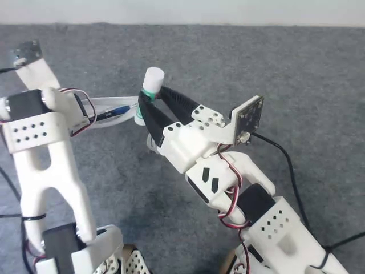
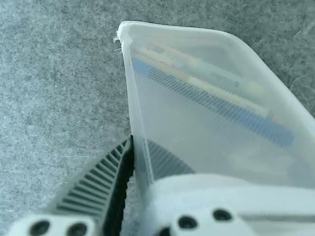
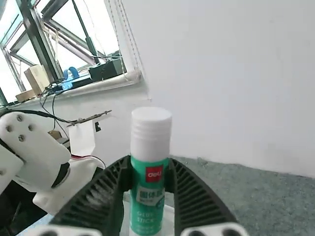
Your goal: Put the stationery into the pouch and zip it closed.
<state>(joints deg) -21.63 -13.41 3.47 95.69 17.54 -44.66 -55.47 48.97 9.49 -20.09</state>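
My right end effector (image 1: 151, 98) was clamped snug around a glue stick (image 1: 153, 77), holding it upright with its lower end at the pouch's (image 2: 206, 123) end. Couldn't tell if it was actually inside. There was loads of bare grey table (image 1: 274, 74) beyond it and off to the right, but it was tight on the left arm's side. My left end effector (image 2: 140, 162) was pinched on the pouch's edge. The pouch was frosted see-through mesh, with a blue pen (image 2: 216, 105) and some pale ones inside.
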